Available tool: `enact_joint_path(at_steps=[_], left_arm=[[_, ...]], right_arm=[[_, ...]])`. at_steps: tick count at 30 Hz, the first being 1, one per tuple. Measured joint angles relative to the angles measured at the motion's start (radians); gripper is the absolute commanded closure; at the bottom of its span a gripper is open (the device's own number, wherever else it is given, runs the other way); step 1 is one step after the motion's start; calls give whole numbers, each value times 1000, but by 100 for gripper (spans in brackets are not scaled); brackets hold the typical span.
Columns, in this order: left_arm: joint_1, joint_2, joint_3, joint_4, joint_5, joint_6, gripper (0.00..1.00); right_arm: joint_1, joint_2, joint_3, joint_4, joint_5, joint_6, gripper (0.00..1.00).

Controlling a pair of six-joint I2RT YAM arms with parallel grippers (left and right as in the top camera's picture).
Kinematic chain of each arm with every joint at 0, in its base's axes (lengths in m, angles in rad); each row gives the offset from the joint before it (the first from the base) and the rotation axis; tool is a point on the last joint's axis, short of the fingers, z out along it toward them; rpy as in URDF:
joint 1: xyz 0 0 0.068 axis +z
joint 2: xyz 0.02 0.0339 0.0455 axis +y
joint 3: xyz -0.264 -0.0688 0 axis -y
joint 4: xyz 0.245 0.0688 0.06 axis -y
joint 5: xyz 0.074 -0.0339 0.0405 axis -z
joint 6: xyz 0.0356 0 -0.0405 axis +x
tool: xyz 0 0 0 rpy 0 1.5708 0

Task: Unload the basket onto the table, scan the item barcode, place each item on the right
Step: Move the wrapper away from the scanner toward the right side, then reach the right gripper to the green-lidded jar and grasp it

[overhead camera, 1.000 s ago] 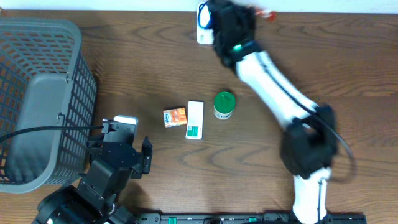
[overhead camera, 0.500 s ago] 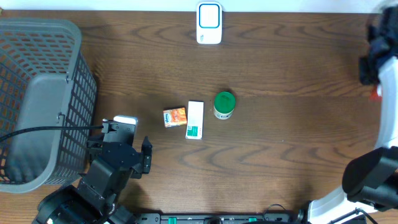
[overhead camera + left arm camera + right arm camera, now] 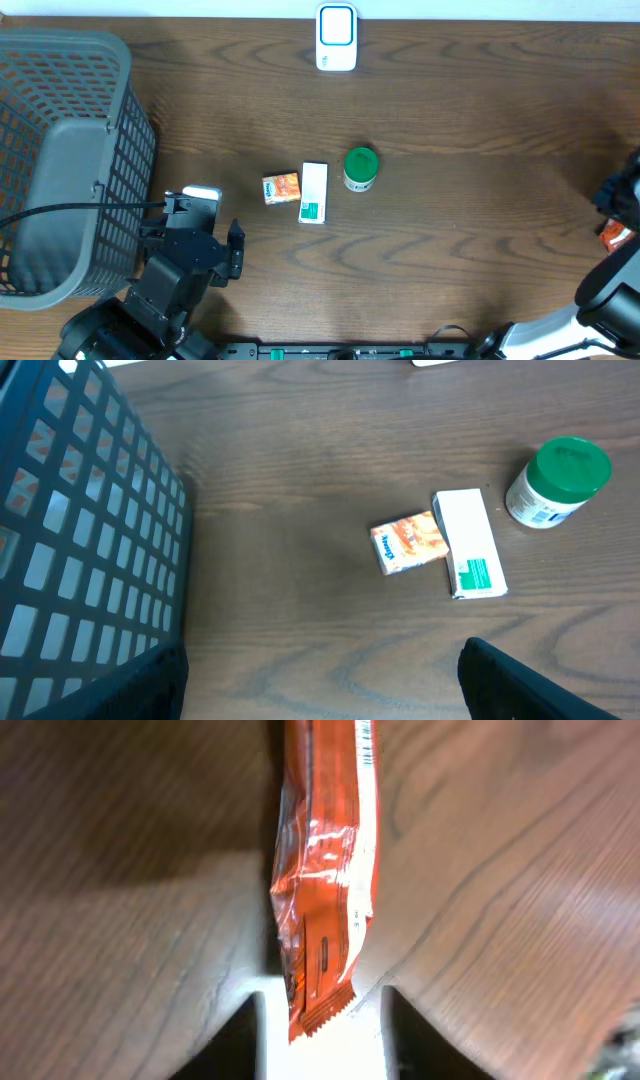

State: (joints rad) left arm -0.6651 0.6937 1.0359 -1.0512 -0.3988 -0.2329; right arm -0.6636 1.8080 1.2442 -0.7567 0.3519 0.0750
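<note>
Sitting at the right edge of the tabletop (image 3: 450,120), the orange snack wrapper (image 3: 615,237) is well apart from the white scanner (image 3: 337,37) (so this looks like setting down, not scanning). Left wrist: the left gripper (image 3: 330,695) gapes, empty. Right wrist: the right gripper (image 3: 322,1040) flanks the wrapper, jaws parted with gaps either side. Next, I judge, it must lift clear without snagging.

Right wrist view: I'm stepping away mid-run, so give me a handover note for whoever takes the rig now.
Left gripper: open, empty, near the basket.
Right gripper: orange packet between its jaws, right table edge; grip unclear.
Done: packet was at the scanner a second ago.
Left: probably the small orange box, white box and green-lidded jar, mid-table.
</note>
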Motion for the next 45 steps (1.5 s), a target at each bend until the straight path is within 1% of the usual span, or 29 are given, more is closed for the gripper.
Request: enact_joint_path(at_steps=[1, 2, 6, 9, 11, 13, 17, 19, 20, 21, 25, 27, 30, 35, 38, 42, 45], left_arm=[[0, 0, 0, 0, 0, 0, 15], [0, 0, 0, 0, 0, 0, 15], [0, 0, 0, 0, 0, 0, 15], [0, 0, 0, 0, 0, 0, 15], [0, 0, 0, 0, 0, 0, 15], [0, 0, 0, 0, 0, 0, 15], [0, 0, 0, 0, 0, 0, 15], [0, 0, 0, 0, 0, 0, 15], [0, 0, 0, 0, 0, 0, 15], [0, 0, 0, 0, 0, 0, 15], [0, 0, 0, 0, 0, 0, 15], [0, 0, 0, 0, 0, 0, 15], [0, 0, 0, 0, 0, 0, 15], [0, 0, 0, 0, 0, 0, 15], [0, 0, 0, 0, 0, 0, 15], [0, 0, 0, 0, 0, 0, 15], [0, 0, 0, 0, 0, 0, 15]], right_arm=[[-13, 0, 5, -10, -25, 4, 12], [-17, 0, 13, -27, -48, 11, 1], [16, -13, 120, -127, -212, 22, 1], [93, -56, 201, -165, -277, 24, 1], [198, -122, 238, -167, -331, 28, 1], [341, -199, 256, -168, -402, 32, 1], [591, -247, 263, -162, -465, 63, 1], [719, -236, 263, -146, -478, 132, 1], [789, -224, 263, -137, -492, 194, 1], [830, -212, 263, -132, -495, 237, 1], [951, -146, 263, -87, -482, 405, 1], [1026, -90, 262, -76, -450, 491, 1], [1103, -30, 262, -74, -404, 594, 1], [1149, 16, 262, -79, -353, 689, 1], [1148, 23, 261, -122, -316, 727, 1], [1148, 47, 261, -168, -296, 745, 1], [1148, 65, 261, -171, -304, 745, 1]])
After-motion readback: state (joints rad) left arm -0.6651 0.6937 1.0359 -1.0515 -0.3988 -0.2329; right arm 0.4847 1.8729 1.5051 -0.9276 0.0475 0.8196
